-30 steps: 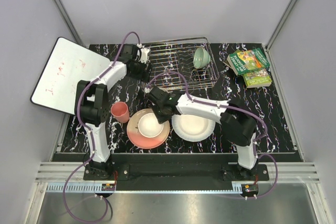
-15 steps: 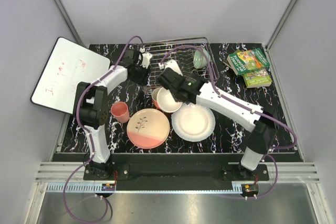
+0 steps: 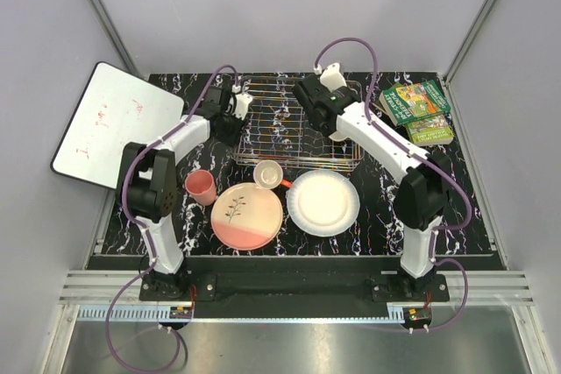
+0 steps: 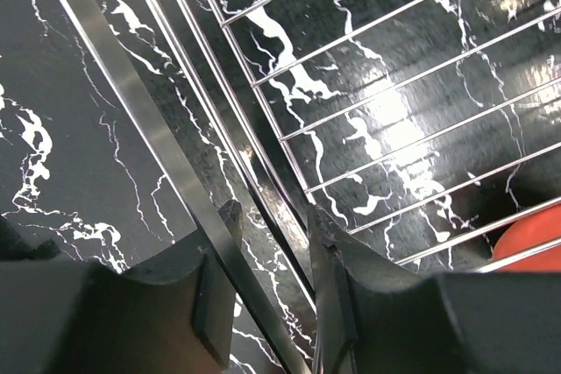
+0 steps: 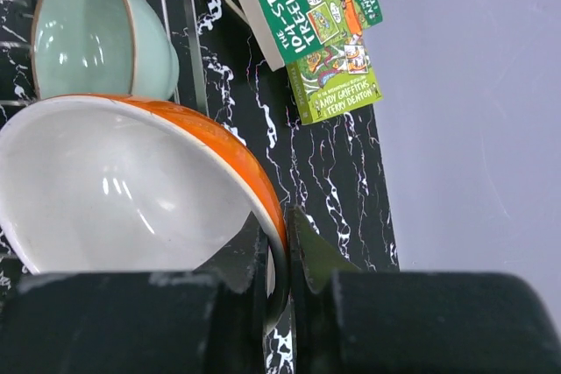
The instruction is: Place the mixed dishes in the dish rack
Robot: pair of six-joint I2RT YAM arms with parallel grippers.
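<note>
In the rack: the dish rack [image 3: 298, 133] at the back of the tabletop [image 3: 386, 208] holds one dish only, the pale green bowl [image 5: 88, 32], which lies tipped on its side at the right end.
Over the rack: the orange-and-white bowl [image 5: 123, 181] hangs tilted just beside the green bowl. Nothing shows it resting on the wires yet.
Right claw [image 5: 279, 234]: clamped on that bowl's rim, one finger inside and one outside.
Left claw [image 4: 273, 216]: down at the rack's left edge, fingers astride the side rail. I cannot tell whether they pinch it or merely bracket it.
In front of the rack: the orange mug [image 3: 268, 173] is near the front rail and the pink cup [image 3: 201, 187] stands to its left. The pink plate [image 3: 247, 215] and white plate [image 3: 323, 202] lie side by side closer to the arm bases. Nothing grips any of them.
Done, by my reckoning: one of six dishes loaded, a second about to be set down.
Left to do: place the carried bowl, then load both plates, the mug and the cup.
Outside the task: green books [image 3: 416, 111] right of the rack, whiteboard [image 3: 114, 129] to its left.
</note>
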